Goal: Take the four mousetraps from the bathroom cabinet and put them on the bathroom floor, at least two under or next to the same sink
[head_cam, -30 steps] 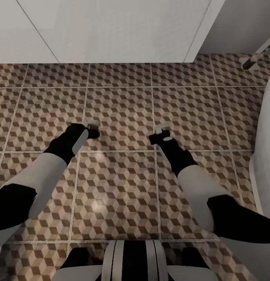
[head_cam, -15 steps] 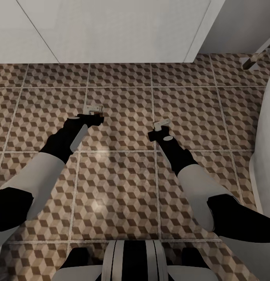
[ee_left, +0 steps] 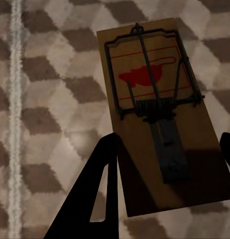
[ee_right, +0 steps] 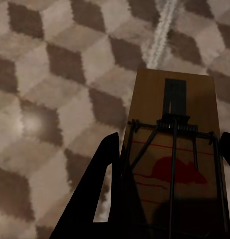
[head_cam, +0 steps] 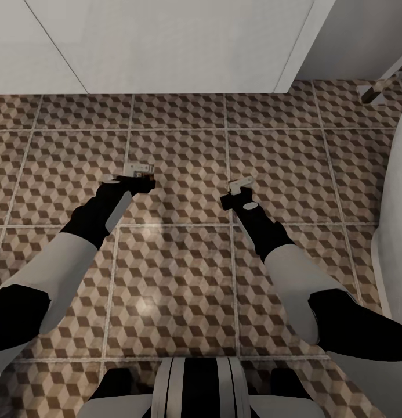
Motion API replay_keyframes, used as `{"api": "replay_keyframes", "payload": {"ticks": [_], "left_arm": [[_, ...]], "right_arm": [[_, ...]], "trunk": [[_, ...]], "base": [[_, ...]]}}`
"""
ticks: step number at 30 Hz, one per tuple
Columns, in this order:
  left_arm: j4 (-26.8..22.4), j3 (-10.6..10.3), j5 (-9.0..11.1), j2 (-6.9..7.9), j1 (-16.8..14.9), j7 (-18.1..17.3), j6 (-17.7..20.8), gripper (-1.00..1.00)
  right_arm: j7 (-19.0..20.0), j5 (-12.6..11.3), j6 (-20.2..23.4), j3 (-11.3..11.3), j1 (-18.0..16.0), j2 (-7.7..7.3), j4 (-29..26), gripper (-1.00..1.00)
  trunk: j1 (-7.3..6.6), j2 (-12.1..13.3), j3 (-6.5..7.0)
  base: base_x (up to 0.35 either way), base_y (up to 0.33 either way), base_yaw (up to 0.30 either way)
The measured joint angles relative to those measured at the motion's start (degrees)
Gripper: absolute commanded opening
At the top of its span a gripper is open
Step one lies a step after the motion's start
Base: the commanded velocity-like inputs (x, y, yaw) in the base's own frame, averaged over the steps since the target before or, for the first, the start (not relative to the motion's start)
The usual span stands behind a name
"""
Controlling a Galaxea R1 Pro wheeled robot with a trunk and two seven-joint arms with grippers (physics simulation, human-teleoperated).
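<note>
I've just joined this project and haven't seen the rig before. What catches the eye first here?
The loud cube-patterned bathroom floor dominates. Over it, two black-and-white arms reach forward, the left claw and the right claw each holding a tan mousetrap: the left mousetrap and the right mousetrap each show dark wire and a red mark. A white vanity stands ahead.

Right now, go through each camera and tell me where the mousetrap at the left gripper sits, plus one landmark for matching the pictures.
Head view: the mousetrap is held at the tip of the left gripper, left of centre above the floor tiles.
Left wrist view: the mousetrap lies between the dark fingers, red mark at its far end.
Right wrist view: a second mousetrap is there instead.
Shared landmark: the pale grout line.
</note>
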Motion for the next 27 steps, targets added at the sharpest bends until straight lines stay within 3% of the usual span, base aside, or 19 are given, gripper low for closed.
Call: {"api": "replay_keyframes", "payload": {"ticks": [27], "left_arm": [[0.23, 0.00, 0.00, 0.01, 0.47, 0.00, -0.08, -1.00]], "right_arm": [[0.07, -0.10, -0.56, 0.06, -0.03, 0.00, 0.06, -1.00]], "trunk": [[0.70, -0.36, 0.00]], "base": [[0.000, 0.000, 0.028]]}}
